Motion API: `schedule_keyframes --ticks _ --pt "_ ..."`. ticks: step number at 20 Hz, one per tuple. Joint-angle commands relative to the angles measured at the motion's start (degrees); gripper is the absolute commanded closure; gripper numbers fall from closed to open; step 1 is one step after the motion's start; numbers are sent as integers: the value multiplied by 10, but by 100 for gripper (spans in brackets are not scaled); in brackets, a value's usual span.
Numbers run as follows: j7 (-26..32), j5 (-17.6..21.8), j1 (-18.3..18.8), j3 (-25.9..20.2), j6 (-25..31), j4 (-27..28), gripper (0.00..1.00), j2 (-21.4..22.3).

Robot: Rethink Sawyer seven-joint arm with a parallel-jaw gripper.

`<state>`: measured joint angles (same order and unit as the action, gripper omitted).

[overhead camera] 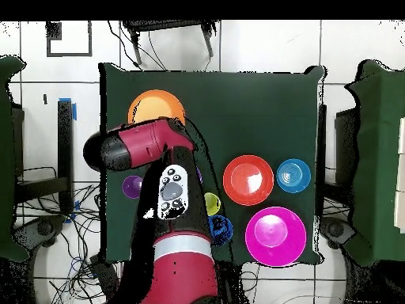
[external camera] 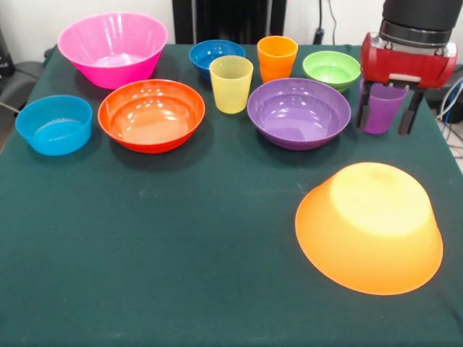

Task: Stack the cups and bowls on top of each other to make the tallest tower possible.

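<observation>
The arm comes down from above at the table's far right in the front view. Its gripper (external camera: 385,114) stands vertical, with its dark fingers above and in front of the purple cup (external camera: 381,107), not touching it. The cup stands upright on the green cloth (external camera: 181,238), beside the purple bowl (external camera: 299,112). The big yellow-orange bowl (external camera: 370,227) lies upside down nearer the camera.

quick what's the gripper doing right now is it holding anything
Gripper: open, its fingers empty, above and in front of the purple cup, which stands on the table; not clamped or lifted as far as the front view shows.
</observation>
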<state>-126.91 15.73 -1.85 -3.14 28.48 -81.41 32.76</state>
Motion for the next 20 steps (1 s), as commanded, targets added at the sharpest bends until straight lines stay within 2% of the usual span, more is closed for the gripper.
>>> schedule_keyframes --ticks 1,10,15,18,20 --pt "-90 8 -35 20 -45 12 0 -74" --pt "-104 4 -70 82 -113 51 0 -139" --pt "-114 -11 -97 115 -131 61 0 -167" --pt "-107 -21 -105 120 -132 64 0 -177" --pt "-121 -31 -120 137 -159 77 0 -191"
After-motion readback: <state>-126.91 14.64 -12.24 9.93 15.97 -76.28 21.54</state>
